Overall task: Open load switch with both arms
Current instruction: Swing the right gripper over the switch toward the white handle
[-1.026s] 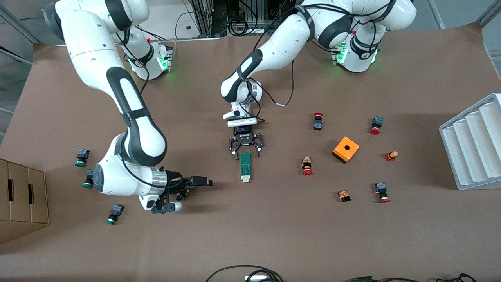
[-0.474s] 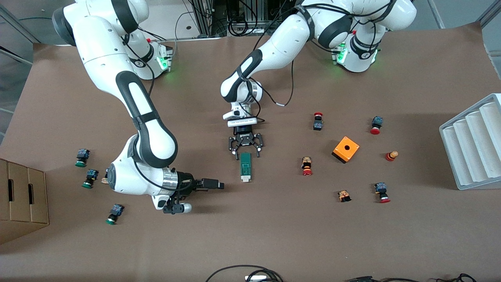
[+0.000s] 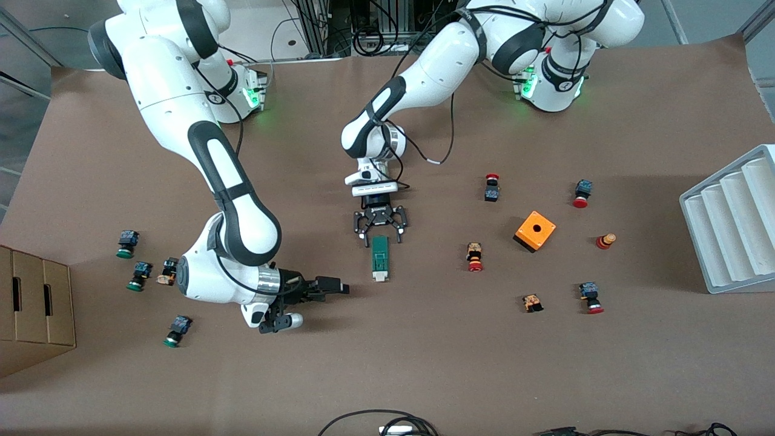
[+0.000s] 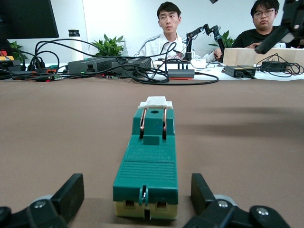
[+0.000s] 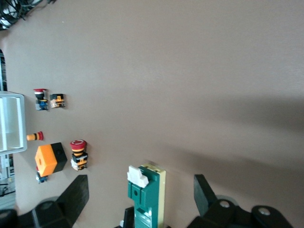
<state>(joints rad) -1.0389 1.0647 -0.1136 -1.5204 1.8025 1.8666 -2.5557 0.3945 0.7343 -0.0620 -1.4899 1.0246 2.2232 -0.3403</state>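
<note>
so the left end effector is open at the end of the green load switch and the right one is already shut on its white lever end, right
Not quite. The left end effector is open around the load switch, but the right end effector is open too, its fingers still short of the white lever end. The right wrist view shows this.

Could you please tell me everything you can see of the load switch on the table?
The load switch is a narrow dark-green block, plastic by its look, with a cream underside and a small white lever piece at the end nearer the front camera. Two copper-coloured wires run along its top. It lies flat on the brown table, near the middle. The left gripper sits open at its other end, one finger on each side, not touching it. The right gripper, also open, is beside it toward the right arm's end.
</note>
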